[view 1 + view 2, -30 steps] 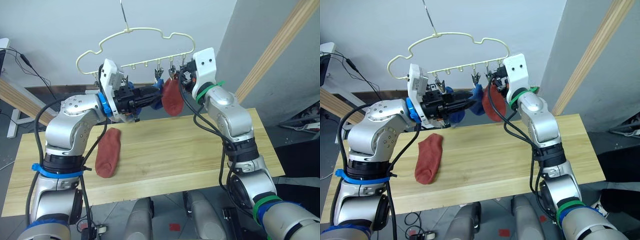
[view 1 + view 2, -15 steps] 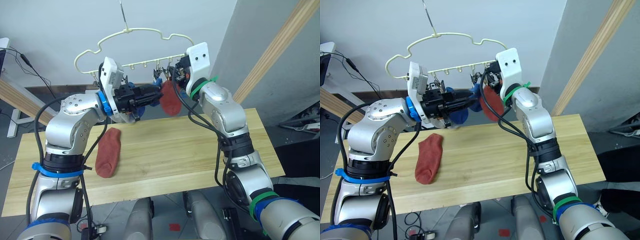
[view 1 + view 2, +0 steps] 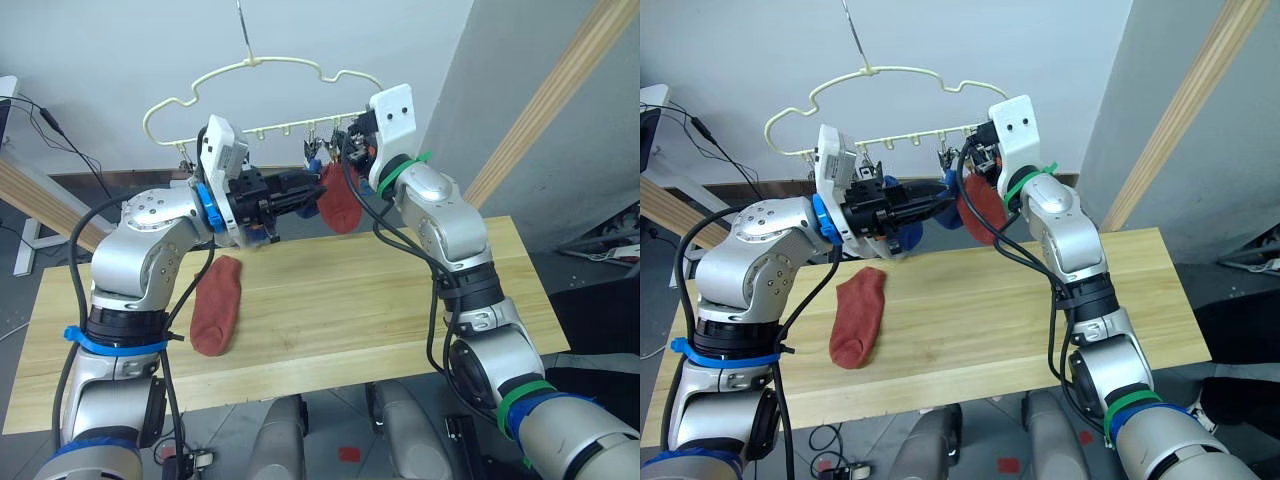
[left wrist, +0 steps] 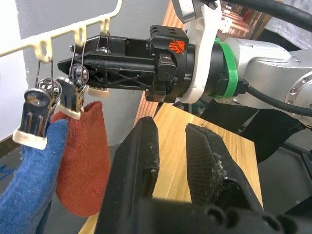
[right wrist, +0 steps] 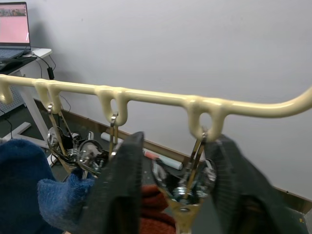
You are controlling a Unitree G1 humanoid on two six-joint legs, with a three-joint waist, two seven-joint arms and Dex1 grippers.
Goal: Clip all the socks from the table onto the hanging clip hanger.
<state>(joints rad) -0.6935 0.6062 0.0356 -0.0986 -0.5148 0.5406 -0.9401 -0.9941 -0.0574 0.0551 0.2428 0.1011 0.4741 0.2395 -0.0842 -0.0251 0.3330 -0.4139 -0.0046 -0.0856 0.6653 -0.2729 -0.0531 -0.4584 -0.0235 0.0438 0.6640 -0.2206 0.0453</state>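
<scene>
The pale yellow clip hanger (image 3: 262, 64) hangs above the table (image 3: 400, 300). One rust-red sock (image 3: 338, 204) hangs from a clip (image 5: 187, 187), beside blue socks (image 3: 908, 236) on neighbouring clips. My right gripper (image 5: 173, 141) is open, one finger on each side of the empty clip just right of the red sock's clip. Just left of the hanging red sock, my left gripper (image 4: 170, 131) is open and holds nothing. A second rust-red sock (image 3: 217, 305) lies flat on the table's left part.
A slanted wooden beam (image 3: 545, 100) rises at the right behind the table, and another (image 3: 40, 200) lies low at the left. A white desk with a laptop (image 5: 13, 23) and cables stands far left. Several empty loops hang along the hanger's bar.
My right gripper has shifted left along the hanger bar, and the hanger with its red sock has swung left with it. The left arm has hardly moved.
</scene>
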